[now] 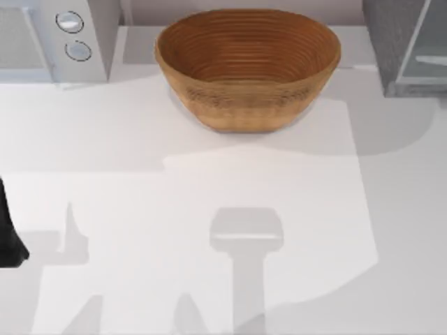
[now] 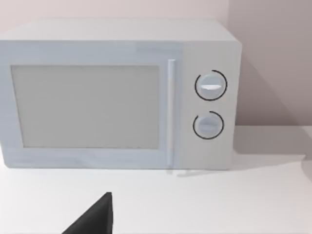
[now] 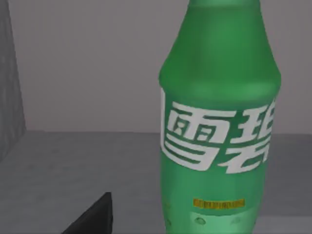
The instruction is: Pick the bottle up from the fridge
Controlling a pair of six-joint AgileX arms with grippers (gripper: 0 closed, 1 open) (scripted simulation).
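Note:
The green bottle [image 3: 219, 126] with white lettering stands upright on the table beside the fridge [image 3: 68, 161], close in front of my right gripper [image 3: 151, 229]. One dark finger [image 3: 95, 217] shows beside the bottle without touching it, and the gripper is open with nothing in it. From above, the fridge [image 1: 391, 42] is the dark speckled cabinet at the back right, its pale door panel [image 1: 426, 52] flush with its front. My left arm [image 1: 10, 241] is parked at the table's left edge, and its gripper [image 2: 151, 229] is open, facing the white microwave.
A large woven basket [image 1: 248, 66] stands at the back middle of the table. The white microwave [image 1: 56, 38] with two round knobs [image 2: 210, 86] sits at the back left.

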